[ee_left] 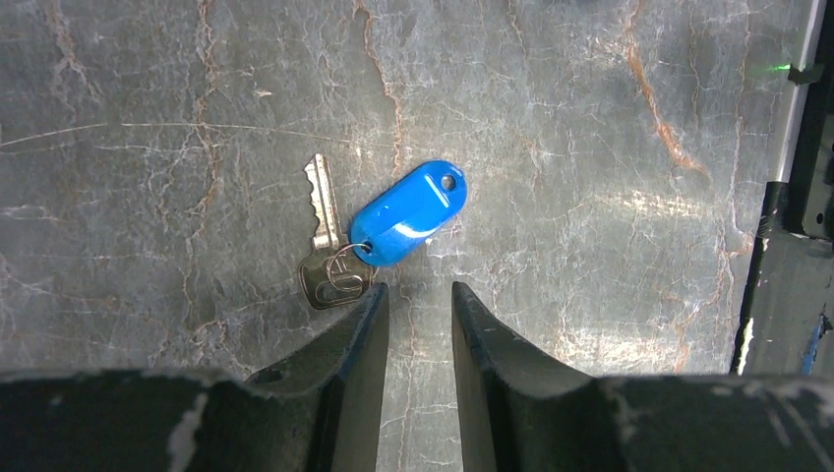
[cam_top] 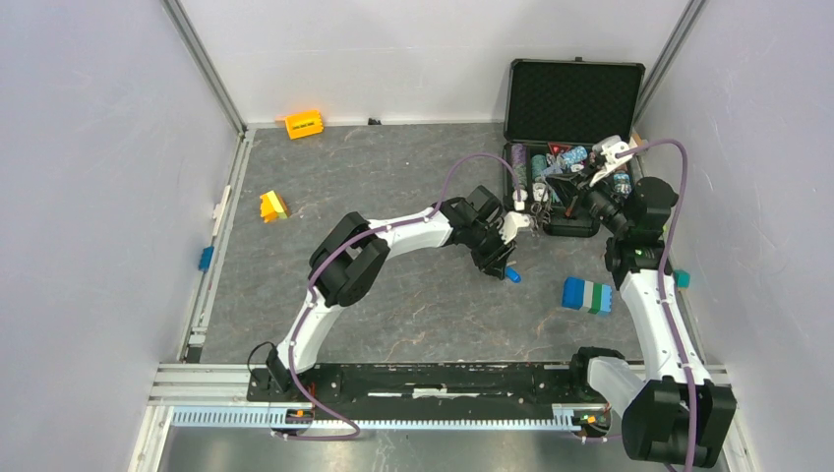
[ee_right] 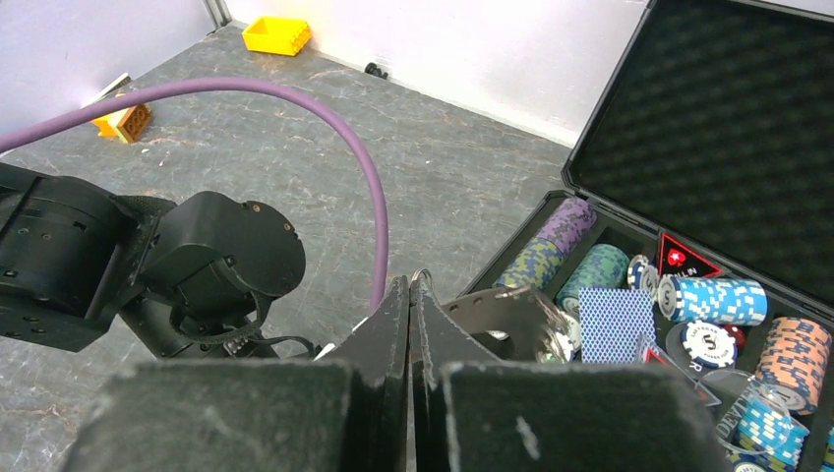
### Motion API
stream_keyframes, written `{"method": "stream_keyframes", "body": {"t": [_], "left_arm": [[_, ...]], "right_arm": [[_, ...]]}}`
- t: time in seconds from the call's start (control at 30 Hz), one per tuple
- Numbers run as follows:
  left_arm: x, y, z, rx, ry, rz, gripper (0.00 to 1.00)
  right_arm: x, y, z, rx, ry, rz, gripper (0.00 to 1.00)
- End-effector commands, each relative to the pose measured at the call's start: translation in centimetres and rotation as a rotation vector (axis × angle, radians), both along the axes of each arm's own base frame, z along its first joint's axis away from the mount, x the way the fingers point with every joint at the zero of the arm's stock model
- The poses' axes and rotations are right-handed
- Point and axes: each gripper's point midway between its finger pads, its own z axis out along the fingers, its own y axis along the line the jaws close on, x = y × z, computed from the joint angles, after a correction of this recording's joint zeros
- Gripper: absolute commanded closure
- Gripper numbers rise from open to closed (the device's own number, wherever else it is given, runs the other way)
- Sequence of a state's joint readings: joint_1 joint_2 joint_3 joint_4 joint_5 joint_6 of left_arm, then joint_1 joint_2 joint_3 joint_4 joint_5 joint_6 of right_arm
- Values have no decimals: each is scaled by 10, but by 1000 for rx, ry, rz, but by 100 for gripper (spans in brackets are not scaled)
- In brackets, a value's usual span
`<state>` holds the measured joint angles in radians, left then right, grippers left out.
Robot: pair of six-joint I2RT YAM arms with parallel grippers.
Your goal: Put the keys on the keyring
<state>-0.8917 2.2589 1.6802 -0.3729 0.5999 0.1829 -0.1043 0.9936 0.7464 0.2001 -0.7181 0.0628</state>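
- On the bench [cam_top: 413,315], right of its middle, between the black case [cam_top: 573,98] and the near edge: blue key [ee_left: 398,216], lying flat (silver blade, blue plastic tag, a small wire loop joining the two).
- Just beside that key's silver head: left gripper [ee_left: 420,290], pointed down at the bench, fingers apart by a narrow gap, nothing between them; contact with the key impossible to judge.
- Raised over the left side of the case's tray: right gripper [ee_right: 410,285], fingers pressed together.
- Pinched at those fingertips, as far as the right wrist view tells: keyring [ee_right: 497,310], dark-grey metal, sticking out to the right, off the bench (rim detail too blurred to make out).
- In the far right corner of the bench: the case itself, lid up and foam-lined, with poker chips [ee_right: 713,300] in rows in the tray.
- Near the right edge, well apart from the key: block stack [cam_top: 587,294] in blue, green and white.
- Near the left edge: yellow block [cam_top: 272,206]; against the far edge, toward the left corner: orange block [cam_top: 304,124].
- Arching above the left arm's wrist: purple cable [ee_right: 295,98].
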Motion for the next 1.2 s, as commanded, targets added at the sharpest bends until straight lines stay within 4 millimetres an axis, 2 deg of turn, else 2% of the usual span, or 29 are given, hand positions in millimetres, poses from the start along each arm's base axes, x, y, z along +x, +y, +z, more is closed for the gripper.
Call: {"method": "stream_keyframes", "body": {"t": [0.0, 0.33, 0.5, 0.67, 1.17], "left_arm": [[13, -7, 49, -76, -120, -37, 62], [32, -14, 48, -69, -178, -44, 54], [40, -15, 32, -36, -198, -41, 51], [46, -16, 25, -16, -217, -33, 50], [36, -10, 4, 13, -174, -70, 51]], "right_arm": [[-1, -2, 38, -13, -116, 3, 100], [1, -5, 36, -8, -108, 0, 100], [1, -5, 36, -8, -108, 4, 100], [1, -5, 36, -9, -108, 8, 100], [0, -6, 32, -13, -99, 11, 100]]}}
